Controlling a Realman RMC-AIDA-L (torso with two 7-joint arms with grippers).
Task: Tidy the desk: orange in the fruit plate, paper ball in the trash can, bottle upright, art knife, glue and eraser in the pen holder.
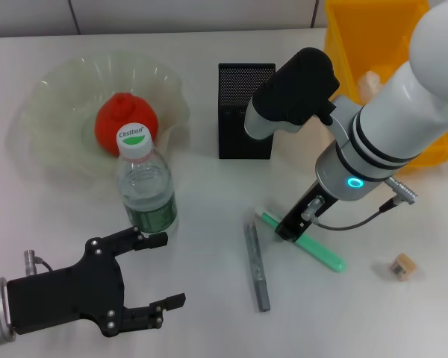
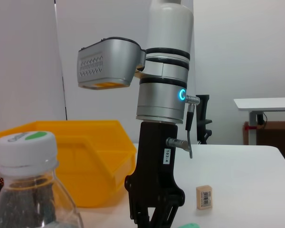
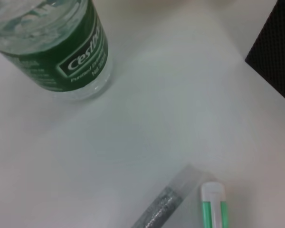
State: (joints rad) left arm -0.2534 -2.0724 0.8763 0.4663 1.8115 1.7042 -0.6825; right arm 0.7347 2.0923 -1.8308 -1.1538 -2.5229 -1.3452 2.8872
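White counter (image 1: 209, 216) spans the view: the left gripper (image 1: 160, 268) gapes wide beside the upright bottle (image 1: 145, 186), the orange (image 1: 125, 123) sits in the fruit plate (image 1: 52, 97), and the right gripper (image 1: 290, 227) is down on the green art knife (image 1: 313, 246); its spread is narrow. Eraser (image 1: 404, 266) lies right.

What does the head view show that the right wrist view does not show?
Only the head view shows the orange in the fruit plate, the trash can, the eraser, and both grippers: left, right.
Only the right wrist view shows the bottle's label text.
Both show the bottle, pen holder, and the green and grey items.
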